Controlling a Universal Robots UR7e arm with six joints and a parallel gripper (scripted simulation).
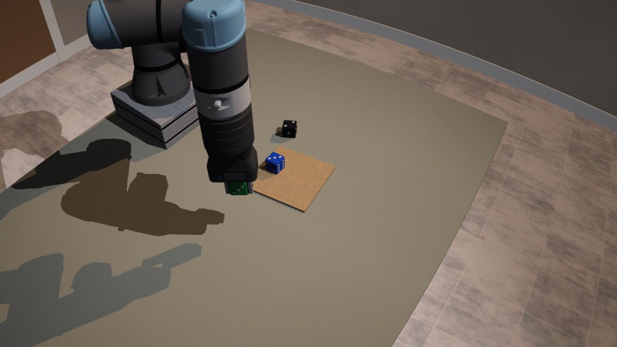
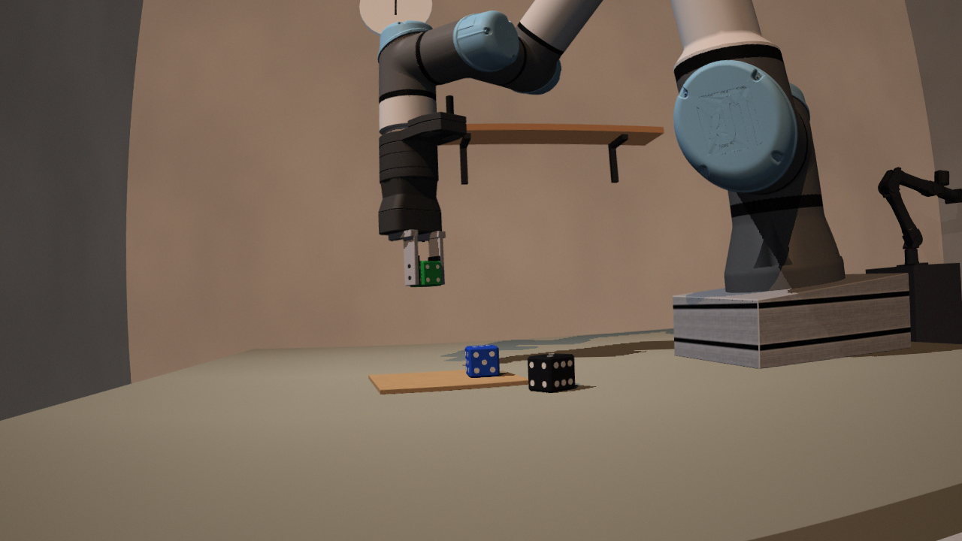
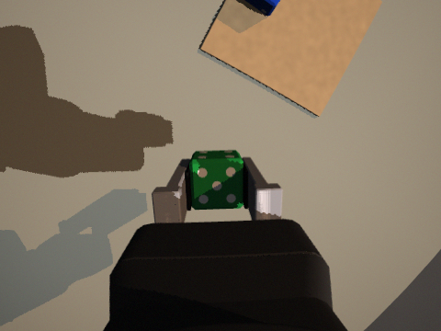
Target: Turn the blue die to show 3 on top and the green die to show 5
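My gripper (image 2: 424,274) is shut on the green die (image 2: 431,273) and holds it high above the table, off the mat's near-left edge. The green die also shows in the wrist view (image 3: 217,180) with five pips facing the camera, and in the top view (image 1: 238,188). The black die (image 1: 289,128) lies on the table just beyond the mat.
The robot base block (image 1: 155,116) stands at the back left of the table. A wall shelf (image 2: 558,134) hangs behind. The table edge runs along the right side (image 1: 478,202).
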